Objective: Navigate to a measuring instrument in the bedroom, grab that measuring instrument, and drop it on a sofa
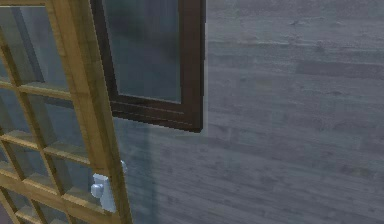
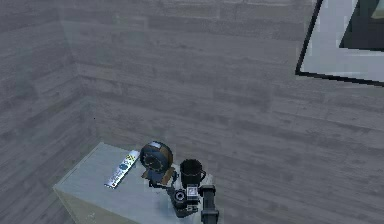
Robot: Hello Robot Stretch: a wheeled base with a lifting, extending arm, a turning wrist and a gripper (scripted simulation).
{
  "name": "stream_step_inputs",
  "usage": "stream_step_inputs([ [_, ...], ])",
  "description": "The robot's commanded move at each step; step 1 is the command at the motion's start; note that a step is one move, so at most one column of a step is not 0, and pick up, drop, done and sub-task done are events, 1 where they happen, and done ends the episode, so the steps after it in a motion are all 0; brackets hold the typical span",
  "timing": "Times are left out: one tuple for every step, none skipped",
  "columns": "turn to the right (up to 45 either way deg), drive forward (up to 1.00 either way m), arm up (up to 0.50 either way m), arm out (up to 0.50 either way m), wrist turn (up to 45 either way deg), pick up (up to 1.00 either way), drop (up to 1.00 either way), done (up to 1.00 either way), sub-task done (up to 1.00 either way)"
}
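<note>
A round dark thing with a greyish face, like a small clock, stands near the middle of a pale grey tabletop in the arm side view. The gripper sits just below and right of it, at the end of the dark arm that rises from the bottom edge, with its white marker squares beside it. I cannot tell whether the gripper touches the round thing or holds anything.
A slim pale remote-like bar lies on the tabletop left of the round thing. Grey plank wall stands behind, with a dark-framed picture at the upper right. In the forward view, a wooden glass-paned door with a metal latch stands beside a dark-framed window.
</note>
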Motion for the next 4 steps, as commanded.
stream_step_inputs([
  [0.0, 0.0, 0.0, 0.0, 0.0, 1.0, 0.0, 0.0, 0.0],
  [0.0, 0.0, 0.1, 0.0, 0.0, 0.0, 0.0, 0.0, 0.0],
  [0.0, 0.0, 0.3, 0.0, 0.0, 0.0, 0.0, 0.0, 0.0],
  [0.0, 0.0, 0.0, 0.0, -45.0, 0.0, 0.0, 0.0, 0.0],
])
